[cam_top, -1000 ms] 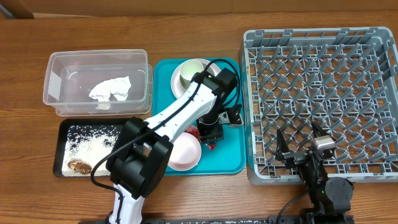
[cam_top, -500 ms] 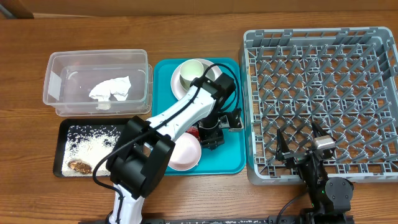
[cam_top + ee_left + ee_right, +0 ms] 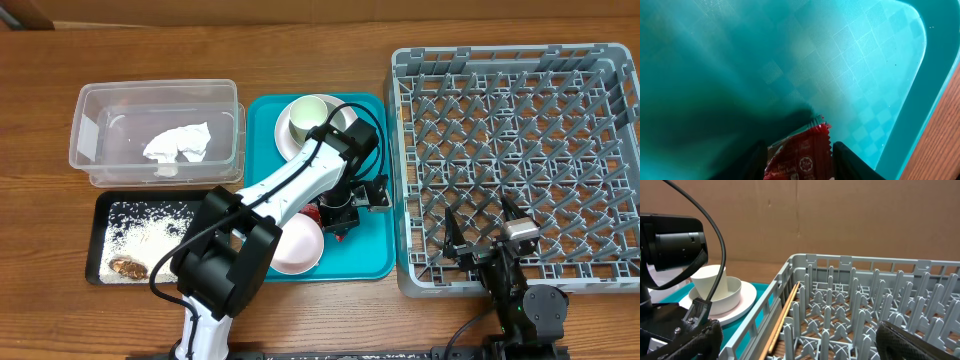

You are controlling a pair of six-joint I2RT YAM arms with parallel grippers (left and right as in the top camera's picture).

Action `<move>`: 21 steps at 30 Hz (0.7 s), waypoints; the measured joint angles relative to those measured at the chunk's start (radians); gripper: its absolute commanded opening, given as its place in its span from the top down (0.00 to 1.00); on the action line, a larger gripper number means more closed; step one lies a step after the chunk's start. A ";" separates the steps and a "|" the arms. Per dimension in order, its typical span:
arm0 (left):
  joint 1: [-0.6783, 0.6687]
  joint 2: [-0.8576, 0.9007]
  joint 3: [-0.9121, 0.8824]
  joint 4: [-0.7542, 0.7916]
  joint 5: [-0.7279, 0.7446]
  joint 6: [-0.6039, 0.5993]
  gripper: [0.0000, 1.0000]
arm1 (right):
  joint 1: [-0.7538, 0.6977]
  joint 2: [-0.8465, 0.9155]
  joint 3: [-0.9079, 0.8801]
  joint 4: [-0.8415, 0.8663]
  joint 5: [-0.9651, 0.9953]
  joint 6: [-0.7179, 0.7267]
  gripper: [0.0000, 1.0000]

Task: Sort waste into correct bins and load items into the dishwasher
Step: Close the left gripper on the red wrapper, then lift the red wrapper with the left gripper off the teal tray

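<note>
Left arm, waste step. The red wrapper (image 3: 801, 152) lies on the teal tray (image 3: 375, 255). It sits at bottom centre of the left wrist view; in the overhead view it is mid-frame, just right of a white bowl (image 3: 297, 246).

Left gripper (image 3: 340, 218): one finger stands at each side of the wrapper, and each seems to meet a side edge. The jaws are partly apart. I cannot tell whether they actually pinch it yet.

Right gripper (image 3: 797, 336): fingers spread wide with nothing between them, hanging over the lower edge of the grey dish rack (image 3: 610, 60) at lower right of the overhead view.

Handling, judged:
- The wrapper is very light thin film, crinkled and glossy.
- It is likely slick on the pads and springy, and it crushes rather than breaks, so a firm squeeze should do no harm.
- Its saw-tooth end points up-frame. A hold across the printed body should seat better than one on that end.
- The risk is that it slides out or flutters in transit.

Likely destination is the clear tub (image 3: 236, 130) at upper left, where the napkin (image 3: 178, 143) lies.
</note>
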 measured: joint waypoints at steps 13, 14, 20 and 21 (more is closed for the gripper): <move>0.000 0.000 0.000 -0.011 0.000 0.000 0.67 | 0.000 0.000 0.000 0.000 0.000 0.000 0.00; 0.000 0.000 0.000 -0.011 0.000 0.000 0.69 | 0.000 0.000 0.000 -0.001 0.000 0.000 0.00; 0.000 0.000 0.000 -0.008 0.000 -0.003 0.96 | 0.000 0.000 0.000 0.000 0.000 0.000 0.00; 0.000 0.000 0.000 -0.003 0.000 -0.004 0.96 | 0.000 0.000 0.000 0.000 0.000 0.000 0.00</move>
